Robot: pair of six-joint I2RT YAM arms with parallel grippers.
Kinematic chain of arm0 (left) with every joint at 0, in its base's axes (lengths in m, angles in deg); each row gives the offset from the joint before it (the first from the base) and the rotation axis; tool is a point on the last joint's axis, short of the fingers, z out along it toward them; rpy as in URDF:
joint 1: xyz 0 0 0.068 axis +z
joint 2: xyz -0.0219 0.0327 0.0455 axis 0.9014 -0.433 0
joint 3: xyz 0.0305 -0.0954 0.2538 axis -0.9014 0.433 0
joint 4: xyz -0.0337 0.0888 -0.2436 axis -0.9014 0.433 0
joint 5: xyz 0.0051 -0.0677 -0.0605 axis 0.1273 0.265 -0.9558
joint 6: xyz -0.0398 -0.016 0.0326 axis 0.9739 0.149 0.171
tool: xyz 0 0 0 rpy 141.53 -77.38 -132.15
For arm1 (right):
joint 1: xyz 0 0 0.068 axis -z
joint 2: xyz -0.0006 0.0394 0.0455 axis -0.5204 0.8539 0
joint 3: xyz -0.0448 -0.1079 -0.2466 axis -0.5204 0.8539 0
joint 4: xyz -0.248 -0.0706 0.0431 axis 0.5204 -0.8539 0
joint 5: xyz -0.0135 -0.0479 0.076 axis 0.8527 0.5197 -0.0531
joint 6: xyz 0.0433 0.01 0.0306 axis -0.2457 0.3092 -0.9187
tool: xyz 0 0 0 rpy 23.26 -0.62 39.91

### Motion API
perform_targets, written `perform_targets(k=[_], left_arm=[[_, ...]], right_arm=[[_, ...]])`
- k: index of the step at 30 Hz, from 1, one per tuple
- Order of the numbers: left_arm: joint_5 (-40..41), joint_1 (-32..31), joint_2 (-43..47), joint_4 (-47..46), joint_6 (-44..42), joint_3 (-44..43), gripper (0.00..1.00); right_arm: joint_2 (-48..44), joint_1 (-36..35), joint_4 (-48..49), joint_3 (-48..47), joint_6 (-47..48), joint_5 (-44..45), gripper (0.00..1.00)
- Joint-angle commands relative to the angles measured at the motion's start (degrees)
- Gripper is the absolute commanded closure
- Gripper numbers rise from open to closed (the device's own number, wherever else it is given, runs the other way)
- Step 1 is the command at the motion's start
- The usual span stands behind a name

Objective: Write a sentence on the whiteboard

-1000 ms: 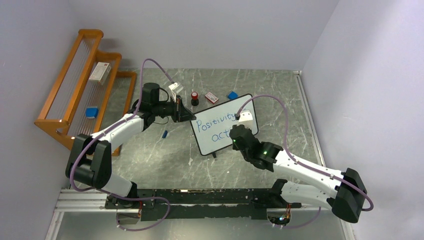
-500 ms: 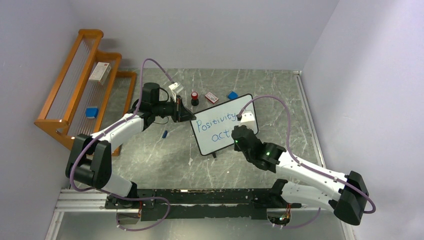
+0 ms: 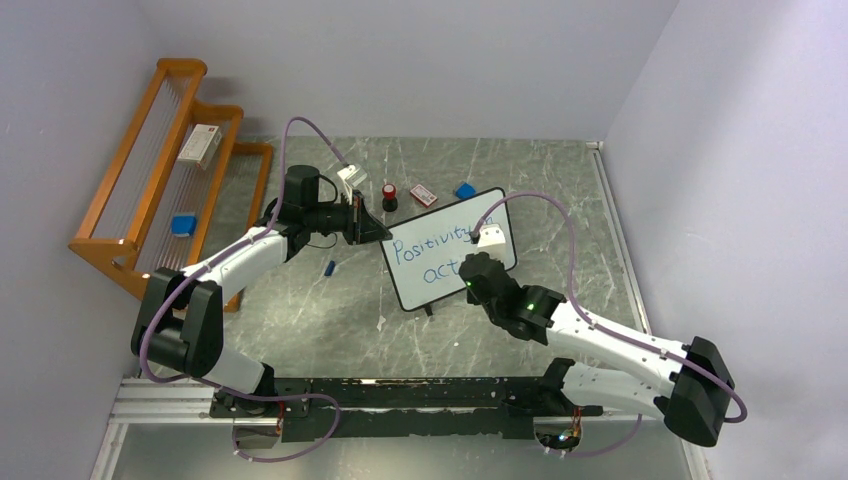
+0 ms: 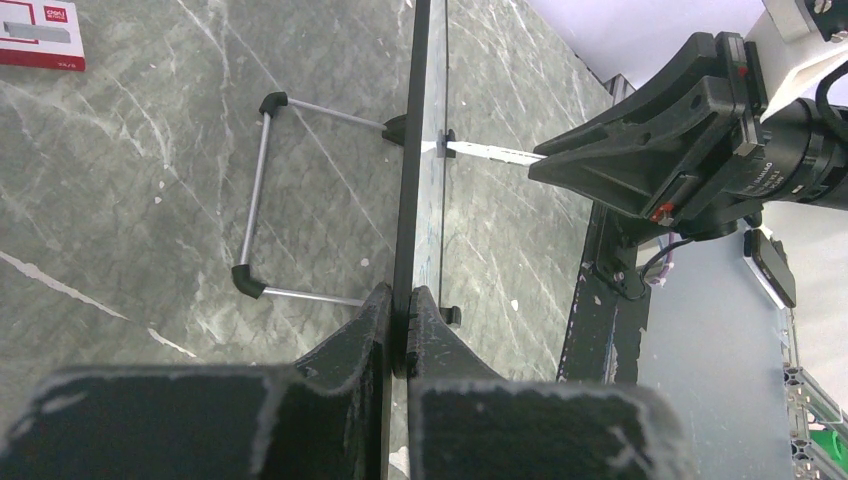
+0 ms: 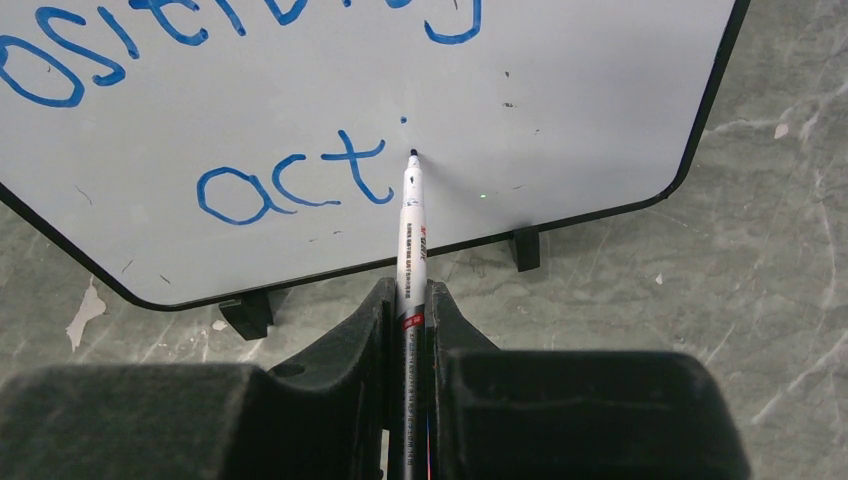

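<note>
The whiteboard [image 3: 412, 288] stands tilted on the marble table; in the left wrist view I see it edge-on [image 4: 410, 150]. My left gripper [image 3: 378, 232] [image 4: 405, 320] is shut on its left frame edge. The sentence [image 3: 432, 242] is in blue, with "Positivity" above and "acti" [image 5: 290, 185] on the lower line. My right gripper [image 3: 470, 268] [image 5: 410, 300] is shut on a white marker pen [image 5: 412, 230]. The pen's tip rests on the white surface [image 5: 560, 100] just below the dot of the "i".
A wooden rack [image 3: 150, 180] at the far left holds a white box [image 3: 200, 145] and a blue item [image 3: 182, 224]. Behind the board lie a red-capped object [image 3: 389, 195], a red-white box [image 3: 423, 195] and a blue block [image 3: 465, 190]. A small blue cap [image 3: 329, 267] lies left of the board. A wire stand [image 4: 262, 190] props up the board's back.
The right forearm swayed slightly right and came back, with the pen staying at the lower line. The left arm and the board have not moved.
</note>
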Motion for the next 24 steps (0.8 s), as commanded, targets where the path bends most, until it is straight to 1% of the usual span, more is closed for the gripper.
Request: perform_targets(k=[1, 14, 24], left_arm=[[4.12, -0.11, -1.65, 4.25, -3.18, 0.12, 0.95], [4.25, -0.11, -1.69, 4.42, -3.3, 0.02, 0.95], [4.52, -0.11, -1.59, 5.02, -3.75, -0.13, 0.95]], right_arm=[[0.8, 0.39, 1.17, 0.65, -0.64, 0.34, 1.0], [1.64, 0.39, -3.84, -0.09, -3.19, -1.17, 1.0], [-0.05, 0.41, -3.92, -0.01, -3.29, -0.72, 1.0]])
